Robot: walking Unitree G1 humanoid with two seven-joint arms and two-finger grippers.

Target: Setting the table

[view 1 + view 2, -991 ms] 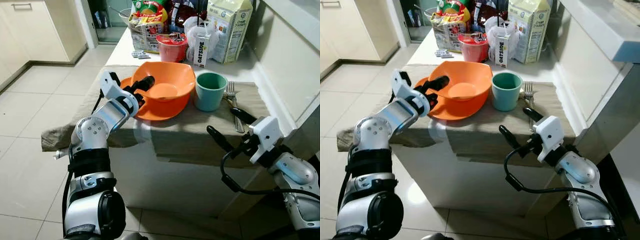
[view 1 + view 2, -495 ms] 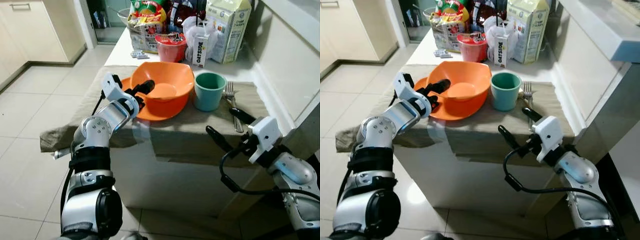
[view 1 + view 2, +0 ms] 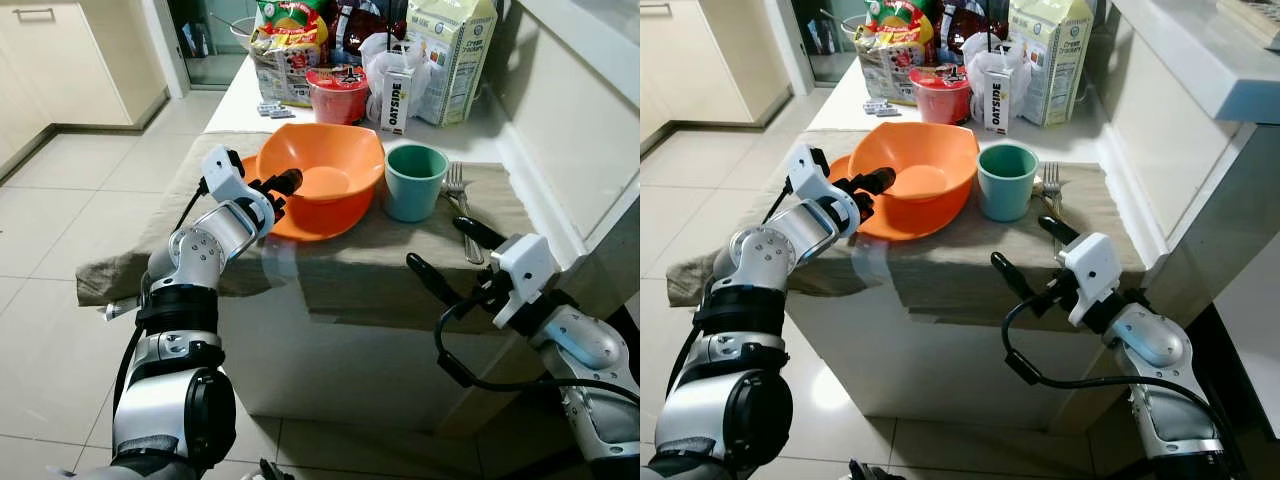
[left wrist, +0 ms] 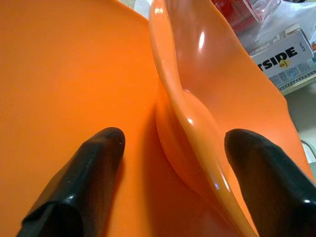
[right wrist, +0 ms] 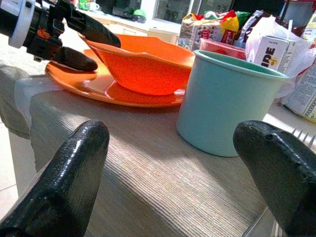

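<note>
Since a second ago the orange bowl (image 3: 322, 176) has stayed as it was on the orange plate (image 3: 300, 222) beneath it, and the left gripper (image 3: 276, 194) has drawn back a little toward the bowl's near rim.

Farthest left, the beige woven cloth (image 3: 360, 262) hangs off the white counter (image 3: 232, 105) in a limp fold above the glossy floor tiles (image 3: 60, 200). The left gripper reaches in with its black fingers (image 4: 94, 168) spread wide, one to each side of the bowl's thin wavy rim, not closed on it: one lies over the flat plate, the other inside the bowl. Both bowl and plate look like smooth, shiny plastic.

Just right of the bowl stands a matte teal cup (image 3: 414, 181), round and upright, on the ribbed cloth. Beside it lies a metal fork (image 3: 458, 190), tines pointing away from the robot.

Behind them cluster an Oatside carton (image 3: 398, 96), a red tub (image 3: 338, 92), crinkled snack bags (image 3: 290, 40) and a tall cream-coloured carton (image 3: 458, 55).

Farthest right, the right gripper (image 3: 448, 262) hovers at the cloth's near edge, its rounded glossy fingers (image 5: 74, 163) parted wide and empty, aimed toward the cup.
</note>
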